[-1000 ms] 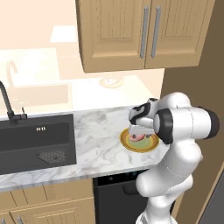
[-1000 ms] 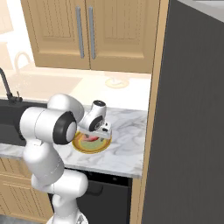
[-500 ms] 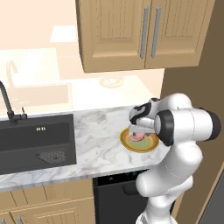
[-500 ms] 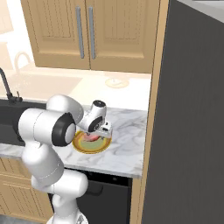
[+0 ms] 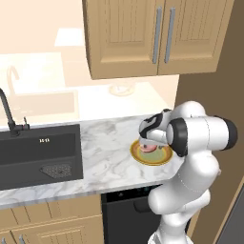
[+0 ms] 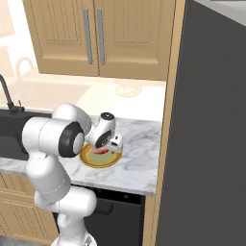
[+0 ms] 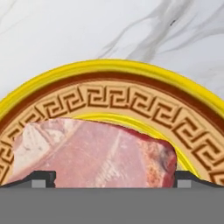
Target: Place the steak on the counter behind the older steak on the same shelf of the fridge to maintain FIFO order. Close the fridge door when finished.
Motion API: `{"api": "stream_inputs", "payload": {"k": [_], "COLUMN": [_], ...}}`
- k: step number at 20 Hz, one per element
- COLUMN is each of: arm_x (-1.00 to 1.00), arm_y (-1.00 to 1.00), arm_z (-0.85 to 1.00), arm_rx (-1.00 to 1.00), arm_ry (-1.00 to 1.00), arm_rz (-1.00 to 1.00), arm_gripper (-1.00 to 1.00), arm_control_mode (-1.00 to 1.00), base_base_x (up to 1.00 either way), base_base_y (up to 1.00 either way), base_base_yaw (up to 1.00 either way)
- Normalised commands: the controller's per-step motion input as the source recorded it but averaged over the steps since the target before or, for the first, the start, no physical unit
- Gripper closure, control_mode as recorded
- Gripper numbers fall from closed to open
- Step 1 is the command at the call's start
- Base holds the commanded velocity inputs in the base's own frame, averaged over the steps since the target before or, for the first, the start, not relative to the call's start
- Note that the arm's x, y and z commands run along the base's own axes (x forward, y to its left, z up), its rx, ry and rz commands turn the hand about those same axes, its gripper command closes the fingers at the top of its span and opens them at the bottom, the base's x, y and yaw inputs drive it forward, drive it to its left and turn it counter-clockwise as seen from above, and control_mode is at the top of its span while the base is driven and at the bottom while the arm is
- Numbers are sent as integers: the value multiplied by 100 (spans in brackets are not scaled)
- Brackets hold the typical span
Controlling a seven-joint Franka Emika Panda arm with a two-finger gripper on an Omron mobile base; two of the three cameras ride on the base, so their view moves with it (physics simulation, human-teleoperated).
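The steak [image 7: 94, 153], pale pink with a whitish patch, lies on a yellow-rimmed plate [image 7: 131, 103] with a key-pattern border, on the marble table [image 5: 102, 152] beside the grey fridge [image 6: 206, 144]. The end effector [image 7: 111, 177] stands spread wide, one fingertip [image 7: 41, 178] at each end of the meat; whether they touch it cannot be told. Compared with a second ago, the hand has dropped lower onto the plate.

Tan wooden wall cupboards [image 5: 157, 35] above a pale backsplash; black sink [image 5: 38, 155] with dark faucet [image 5: 9, 112] at left.
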Motion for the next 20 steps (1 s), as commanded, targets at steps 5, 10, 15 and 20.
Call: {"api": "stream_inputs", "payload": {"k": [5, 10, 15, 20], "arm_x": [4, 7, 8, 0], "arm_y": [21, 43, 47, 20], "arm_z": [-24, -6, -6, 0], "arm_rx": [0, 0, 0, 0], "arm_ry": [-5, -4, 0, -1], "arm_rz": [-9, -14, -17, -11], "arm_gripper": [-100, -100, 100, 100], "arm_control_mode": [-100, -100, -100, -100], "base_base_x": [0, 0, 0, 0], "base_base_y": [0, 0, 0, 0], "base_base_yaw": [0, 0, 0, 0]}}
